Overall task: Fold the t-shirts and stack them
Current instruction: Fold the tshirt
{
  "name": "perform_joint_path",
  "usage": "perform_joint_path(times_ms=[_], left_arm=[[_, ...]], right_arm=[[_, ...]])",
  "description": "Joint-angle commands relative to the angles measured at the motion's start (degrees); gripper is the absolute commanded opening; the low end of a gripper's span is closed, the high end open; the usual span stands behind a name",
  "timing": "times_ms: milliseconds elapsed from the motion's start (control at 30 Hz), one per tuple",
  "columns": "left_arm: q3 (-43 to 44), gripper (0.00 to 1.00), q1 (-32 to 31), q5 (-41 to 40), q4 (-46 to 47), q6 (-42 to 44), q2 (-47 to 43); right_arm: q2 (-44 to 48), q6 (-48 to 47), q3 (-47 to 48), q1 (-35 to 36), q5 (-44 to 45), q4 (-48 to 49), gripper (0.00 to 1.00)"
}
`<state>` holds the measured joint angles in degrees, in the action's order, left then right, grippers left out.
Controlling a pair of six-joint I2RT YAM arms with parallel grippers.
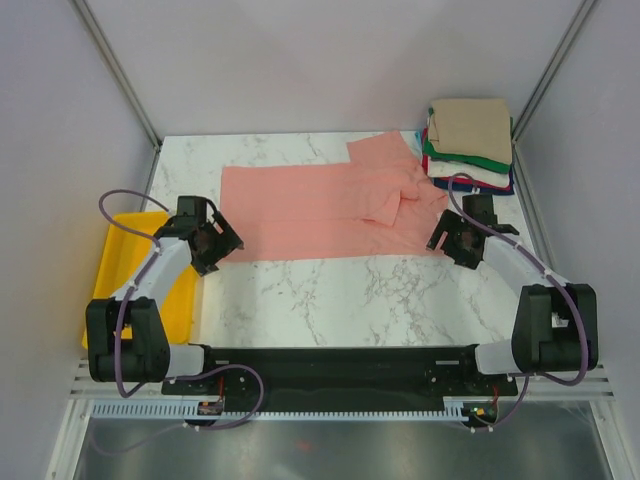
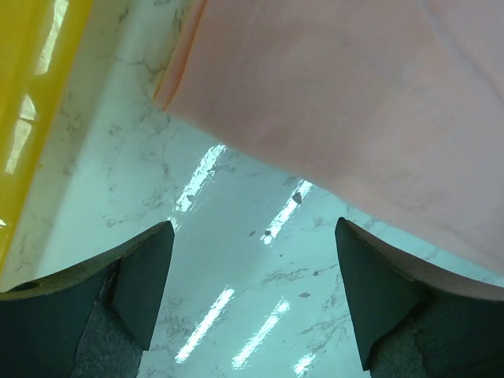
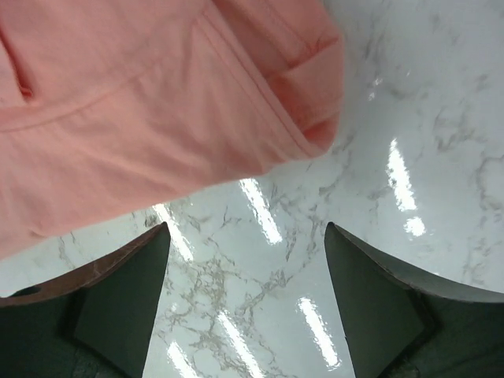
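Note:
A salmon-pink t-shirt point(image 1: 320, 210) lies spread flat across the middle of the marble table, its sleeves folded toward the right. A stack of folded t-shirts point(image 1: 470, 145), tan on top over green, white, red and blue, sits at the far right corner. My left gripper point(image 1: 218, 243) is open and empty just over the shirt's near left corner point(image 2: 331, 94). My right gripper point(image 1: 455, 243) is open and empty at the shirt's near right corner point(image 3: 157, 102), above bare table. Both wrist views show bare marble between the open jaws.
A yellow plastic tray point(image 1: 125, 265) sits on the table, along the left edge, and its rim shows in the left wrist view point(image 2: 31, 102). Grey walls and metal frame posts close in the back and sides. Bare marble point(image 1: 340, 300) lies between shirt and arm bases.

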<state>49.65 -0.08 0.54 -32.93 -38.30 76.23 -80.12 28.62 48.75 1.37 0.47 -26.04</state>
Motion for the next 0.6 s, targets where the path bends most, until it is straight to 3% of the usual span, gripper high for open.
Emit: perform_joint_path(times_ms=[0, 367, 567], left_arm=[[-2.36, 0.9, -0.89, 1.4, 6.74, -2.74, 0.41], [-11.59, 0.91, -0.8, -5.27, 17.19, -8.98, 2.7], [-13.26, 0.9, -0.8, -9.66, 19.65, -11.26, 5.07]], right_arm=[[1.72, 3.55, -4.79, -2.67, -8.02, 8.46, 0.87], [-7.67, 6.53, -7.44, -7.51, -11.1, 19.18, 0.81], [-10.93, 7.15, -8.5, -7.78, -11.98, 22.61, 0.67]])
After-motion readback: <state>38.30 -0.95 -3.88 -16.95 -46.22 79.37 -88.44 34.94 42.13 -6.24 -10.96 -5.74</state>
